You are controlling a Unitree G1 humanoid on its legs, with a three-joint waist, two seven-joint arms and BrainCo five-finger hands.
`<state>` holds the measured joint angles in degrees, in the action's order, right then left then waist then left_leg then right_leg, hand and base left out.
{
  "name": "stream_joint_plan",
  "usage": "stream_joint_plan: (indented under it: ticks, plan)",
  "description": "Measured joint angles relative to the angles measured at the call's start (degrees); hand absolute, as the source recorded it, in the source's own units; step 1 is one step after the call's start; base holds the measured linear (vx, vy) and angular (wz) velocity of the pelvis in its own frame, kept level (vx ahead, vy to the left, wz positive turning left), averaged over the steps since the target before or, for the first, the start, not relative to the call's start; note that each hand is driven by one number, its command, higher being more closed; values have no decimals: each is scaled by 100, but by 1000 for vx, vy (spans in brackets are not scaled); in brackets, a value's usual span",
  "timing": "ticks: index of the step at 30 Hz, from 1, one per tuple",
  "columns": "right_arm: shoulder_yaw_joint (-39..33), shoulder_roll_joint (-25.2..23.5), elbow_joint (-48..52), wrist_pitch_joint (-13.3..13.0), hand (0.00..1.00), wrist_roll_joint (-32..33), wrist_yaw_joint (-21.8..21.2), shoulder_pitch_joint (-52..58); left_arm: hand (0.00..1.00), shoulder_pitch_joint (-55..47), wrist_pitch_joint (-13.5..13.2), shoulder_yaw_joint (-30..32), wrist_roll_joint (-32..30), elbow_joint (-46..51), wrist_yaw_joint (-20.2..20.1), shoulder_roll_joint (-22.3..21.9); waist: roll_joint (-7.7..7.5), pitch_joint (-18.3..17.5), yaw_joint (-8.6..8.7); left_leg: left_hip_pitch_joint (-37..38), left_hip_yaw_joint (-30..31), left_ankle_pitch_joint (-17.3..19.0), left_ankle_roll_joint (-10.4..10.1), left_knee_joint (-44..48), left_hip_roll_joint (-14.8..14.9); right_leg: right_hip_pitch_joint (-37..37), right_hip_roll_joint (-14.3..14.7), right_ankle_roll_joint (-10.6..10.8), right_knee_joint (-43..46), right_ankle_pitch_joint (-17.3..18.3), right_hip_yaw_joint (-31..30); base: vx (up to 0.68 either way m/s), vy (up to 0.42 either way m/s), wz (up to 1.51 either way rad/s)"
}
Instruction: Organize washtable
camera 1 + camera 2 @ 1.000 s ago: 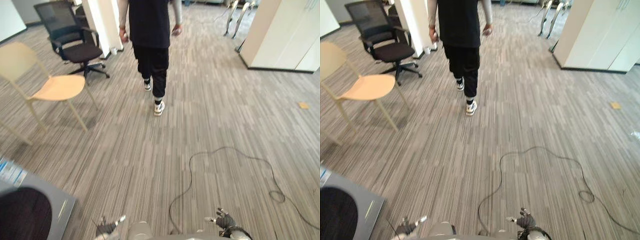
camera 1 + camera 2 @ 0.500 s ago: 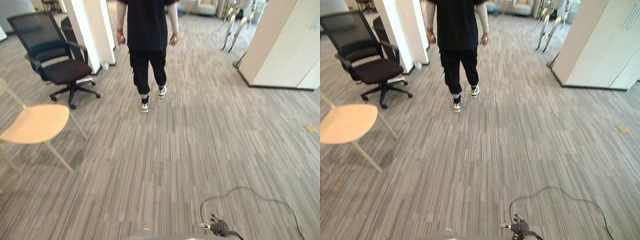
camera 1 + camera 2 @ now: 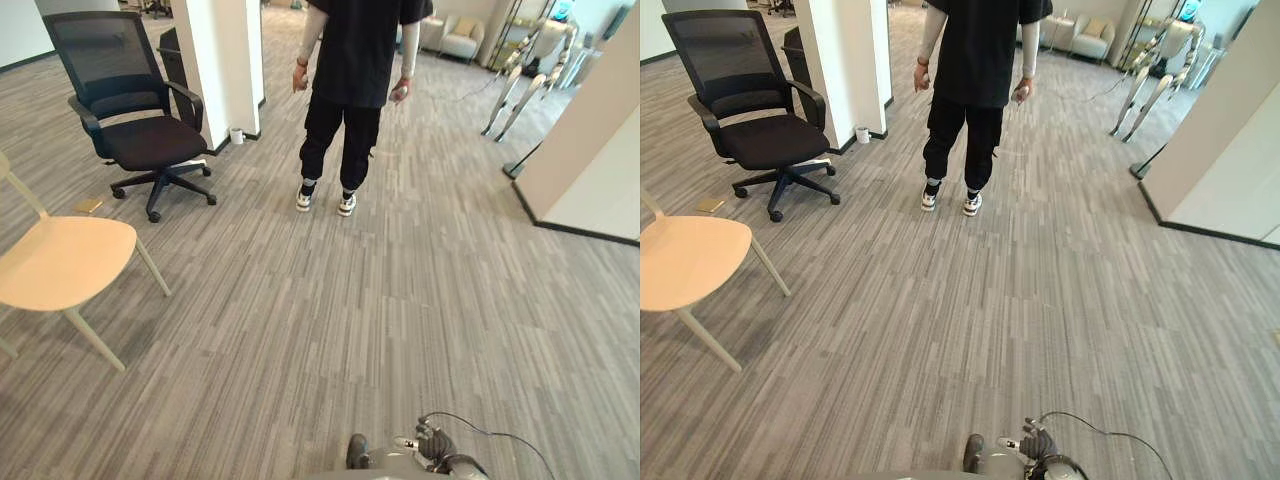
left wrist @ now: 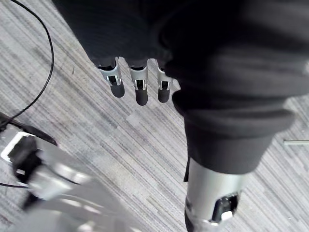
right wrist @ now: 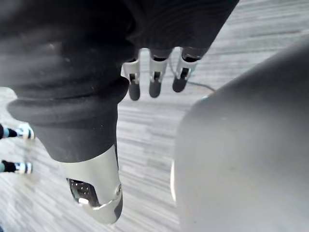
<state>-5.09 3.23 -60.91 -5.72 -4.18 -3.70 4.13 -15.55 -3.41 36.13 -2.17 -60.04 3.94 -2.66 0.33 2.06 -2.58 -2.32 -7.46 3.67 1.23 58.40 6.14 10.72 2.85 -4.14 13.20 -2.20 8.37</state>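
Our left hand (image 4: 140, 89) hung above the striped grey floor (image 3: 300, 320), fingers straight and loose, carrying nothing. Our right hand (image 5: 155, 79) hung likewise, open as far as we could tell from so close. Ahead, a person (image 3: 355, 90) stood with their back to us, beside a white pillar (image 3: 225, 60). A black office chair (image 3: 140, 130) and a beige chair (image 3: 60, 260) were at our left.

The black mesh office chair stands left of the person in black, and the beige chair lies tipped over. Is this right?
No. The left eye view shows the beige chair upright on its legs; the black mesh office chair does stand left of the person.
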Motion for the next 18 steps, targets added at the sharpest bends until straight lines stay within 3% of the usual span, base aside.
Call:
stream_joint_plan:
  ticks: [1, 2, 3, 4, 5, 6, 7, 8, 10, 13, 16, 17, 18]
  plan:
    - [-11, 21, -4, 5, 0, 7, 20, 10, 0, -9, 19, -67, 13, 2, -4, 14, 31, 53, -39, -347, -90, 433, -32, 475, 198, -342, 53, -14, -217, 40, -103, 569, 77, -60]
    - [-79, -18, -41, 70, 0, 5, 21, -25, 0, 67, 18, -120, 38, 28, -5, 47, -55, 100, -36, -608, -123, 937, -89, 349, 297, -659, -6, -29, -438, 54, -245, 554, 52, -42]
    - [-82, -46, -63, 99, 0, 6, 24, -31, 0, 81, 12, -200, 49, 89, -3, 70, -142, 148, -63, -692, -131, 1161, -133, 86, 305, -827, -72, -26, -558, 57, -310, 497, 59, -40]
    - [-87, -106, -85, 122, 0, 7, 30, -19, 0, 84, -32, -277, 53, 166, -2, 123, -245, 169, -142, -756, -124, 1427, -316, -796, 270, -1062, -235, 38, -662, 95, -425, 353, 78, -38]
    - [-91, -115, -119, 117, 0, 11, 37, -17, 0, 85, -62, -300, 55, 170, -2, 130, -275, 166, -140, -765, -83, 1470, -402, -1419, 271, -1127, -305, 91, -662, 129, -446, 442, 175, -55]
    - [-122, 5, -188, 97, 0, 11, 78, 3, 0, 102, -107, -484, 96, 133, 12, 113, -96, 129, -149, -599, 19, 834, -349, -3271, 373, -1306, -331, 492, -640, 380, -521, 302, 170, -42]
    - [-132, -14, -215, 96, 0, 37, 116, 5, 0, 124, -93, -484, 142, 46, 3, 117, -107, 114, -151, -484, -27, 868, -351, -3308, 270, -1375, -425, 579, -657, 436, -582, 289, 207, -38]
    - [-140, -48, -236, 118, 0, 37, 123, 5, 0, 105, -94, -478, 152, -26, 12, 147, -105, 81, -148, -393, -67, 878, -342, -3434, 186, -1400, -500, 583, -674, 439, -610, 261, 245, -10]
    - [-225, -210, -334, 102, 0, 41, 124, 56, 0, 115, -107, -552, 150, -90, 20, 329, -346, -93, -28, -183, -112, 874, -321, -3764, -130, -1449, -778, 681, -745, 506, -620, 295, 254, 8]
    - [-239, -295, -472, 99, 0, 119, 121, 55, 0, 221, -91, -706, 120, -378, -4, 553, -477, -230, 22, -48, -95, 805, -203, -4112, -342, -1474, -935, 691, -823, 494, -607, 140, 105, 13]
    - [-238, -276, -558, 89, 0, 138, 117, 39, 0, 223, -86, -749, 78, -520, -5, 593, -443, -279, 19, 150, -136, 766, -141, -4377, -443, -1570, -1008, 710, -911, 481, -632, 87, 62, -1]
    - [-60, -160, -709, 67, 0, 141, 107, 84, 0, 117, -80, -1132, -75, -703, -11, 846, -585, -550, 66, 916, -118, -337, 37, -6365, -921, -1469, -1290, 989, -1139, 515, -696, 0, 0, 0]
    - [-60, -160, -709, 67, 0, 141, 107, 84, 0, 117, -79, -1132, -76, -703, -11, 846, -583, -550, 66, 916, -118, -337, 37, -6365, -921, -1469, -1290, 989, -1139, 515, -696, 0, 0, 0]
